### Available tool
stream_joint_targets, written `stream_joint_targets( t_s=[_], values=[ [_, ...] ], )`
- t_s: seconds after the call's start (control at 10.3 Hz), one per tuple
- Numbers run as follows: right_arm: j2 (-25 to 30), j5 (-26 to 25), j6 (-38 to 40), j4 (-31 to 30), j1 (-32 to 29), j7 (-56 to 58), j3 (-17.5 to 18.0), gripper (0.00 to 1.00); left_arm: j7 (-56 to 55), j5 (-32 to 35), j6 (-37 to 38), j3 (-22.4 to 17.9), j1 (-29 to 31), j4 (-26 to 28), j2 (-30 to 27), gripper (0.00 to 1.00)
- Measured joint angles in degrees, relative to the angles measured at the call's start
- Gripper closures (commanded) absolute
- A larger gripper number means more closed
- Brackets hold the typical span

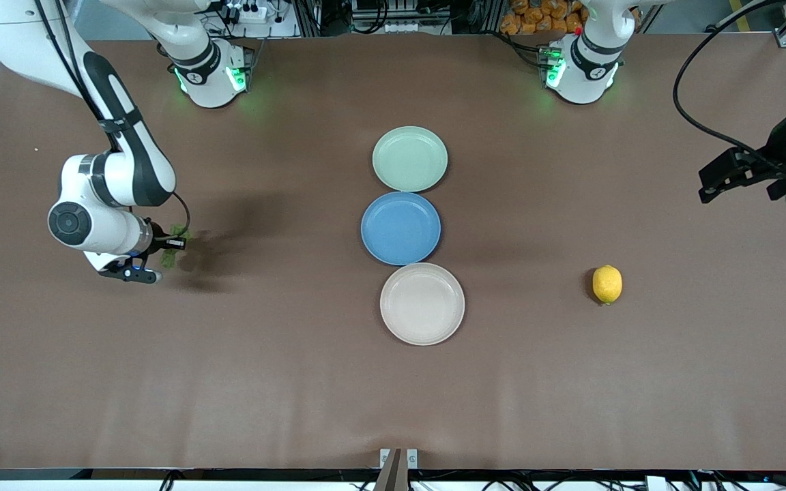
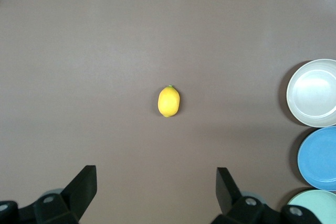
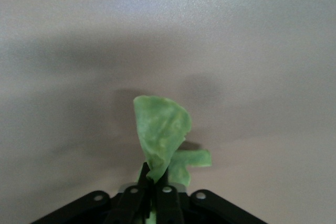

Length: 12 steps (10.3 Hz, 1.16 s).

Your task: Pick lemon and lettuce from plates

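Note:
The lemon (image 1: 607, 284) lies on the bare table toward the left arm's end, level with the beige plate (image 1: 422, 303) and apart from it. It also shows in the left wrist view (image 2: 168, 101). My left gripper (image 1: 737, 184) hangs high over that end of the table, open and empty (image 2: 156, 174). My right gripper (image 1: 164, 247) is shut on the lettuce (image 1: 176, 245) low over the table at the right arm's end. In the right wrist view the leaf (image 3: 163, 129) sticks out from the shut gripper (image 3: 156, 178). The mint plate (image 1: 410, 158) and the beige plate are empty.
A blue plate (image 1: 400, 228) sits between the mint and beige plates in a row at mid-table. The left wrist view shows all three: beige plate (image 2: 313, 93), blue plate (image 2: 318, 158), mint plate (image 2: 313, 205). Both arm bases stand along the table's edge farthest from the front camera.

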<state>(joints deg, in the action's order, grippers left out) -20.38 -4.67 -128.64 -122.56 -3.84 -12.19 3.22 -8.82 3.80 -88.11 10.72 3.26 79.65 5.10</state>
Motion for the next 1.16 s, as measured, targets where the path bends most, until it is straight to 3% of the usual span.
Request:
stream_joint_targets(
  t_s=[0.19, 0.68, 0.97, 1.16],
  values=[
    [0.5, 0.0, 3.6, 1.7, 0.0, 0.0, 0.0, 0.00, 0.0, 0.0, 0.6, -0.1, 0.1, 0.1, -0.4, 0.00],
    [4.8, 0.1, 27.2, 16.9, 1.8, 0.0, -0.4, 0.00, 0.0, 0.0, 0.7, -0.6, 0.3, 0.3, -0.6, 0.00],
    [6.6, 0.0, 29.9, 23.0, 3.2, 0.2, -0.6, 0.00, 0.0, -3.4, -0.9, -0.6, 1.8, 1.5, -0.9, 0.00],
    [7.3, 0.0, 34.1, 27.7, 3.6, 0.2, -0.6, 0.00, 0.0, -4.1, -5.2, -0.6, 2.9, 6.1, -2.9, 0.00]
  ],
)
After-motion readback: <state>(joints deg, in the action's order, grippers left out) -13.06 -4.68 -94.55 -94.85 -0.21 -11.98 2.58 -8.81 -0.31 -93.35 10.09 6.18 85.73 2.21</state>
